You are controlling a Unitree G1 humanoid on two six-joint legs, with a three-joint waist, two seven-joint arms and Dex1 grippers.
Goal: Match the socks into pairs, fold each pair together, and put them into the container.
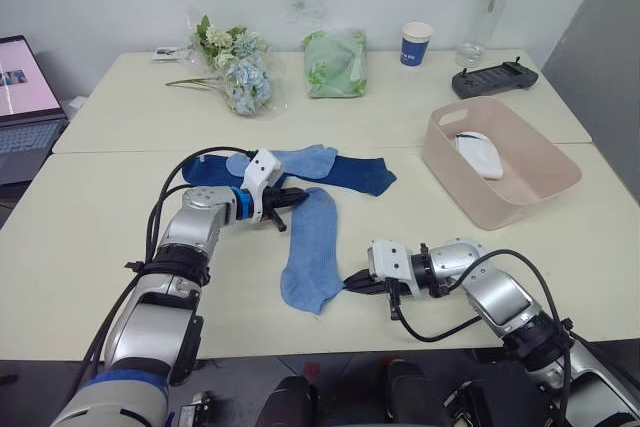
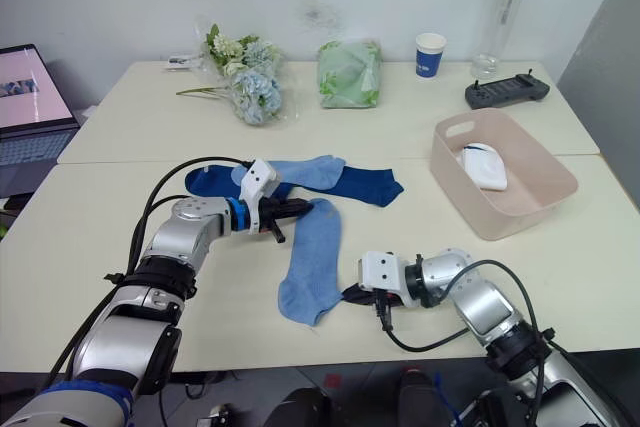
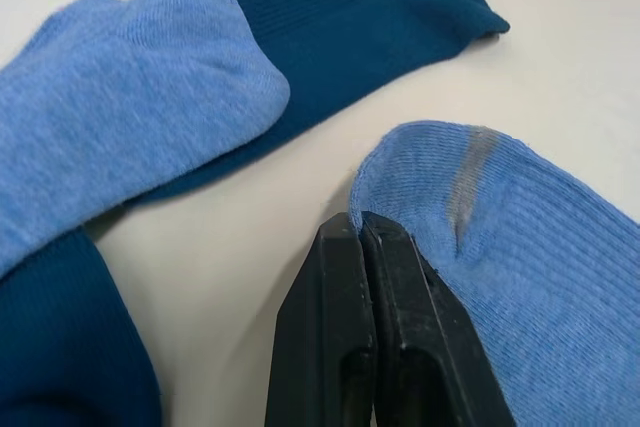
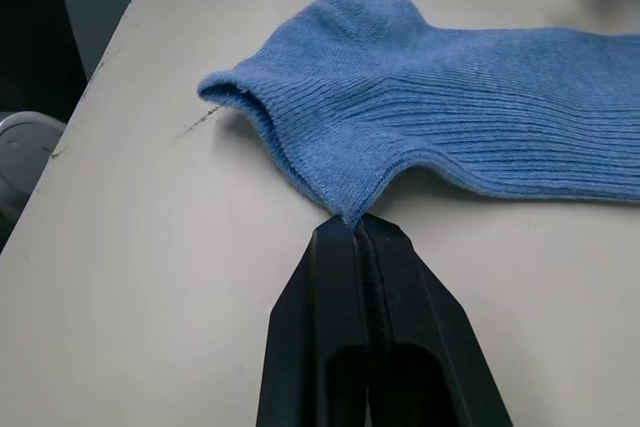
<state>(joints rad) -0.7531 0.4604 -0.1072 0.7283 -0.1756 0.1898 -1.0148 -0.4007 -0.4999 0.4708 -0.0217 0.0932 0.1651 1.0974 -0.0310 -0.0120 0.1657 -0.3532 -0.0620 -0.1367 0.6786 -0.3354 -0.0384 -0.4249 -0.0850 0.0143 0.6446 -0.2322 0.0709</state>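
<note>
A light blue sock point(image 1: 310, 247) lies stretched lengthwise on the table's near middle. My left gripper point(image 1: 300, 197) is shut on its far end point(image 3: 470, 237). My right gripper point(image 1: 350, 282) is shut, pinching the edge of its near cuff point(image 4: 350, 197). Beyond it, a second light blue sock point(image 1: 300, 160) lies across two dark navy socks point(image 1: 355, 175), one of which shows again at the left point(image 1: 205, 169). The pink container point(image 1: 540, 202) stands at the right and holds a folded white sock pair point(image 1: 480, 155).
Along the table's far side are artificial flowers point(image 1: 240, 72), a pale green bag point(image 1: 335, 62), a blue paper cup point(image 1: 416, 44), a bottle point(image 1: 495, 2) and a black controller point(image 1: 493, 78). A laptop point(image 1: 25, 107) sits at the far left.
</note>
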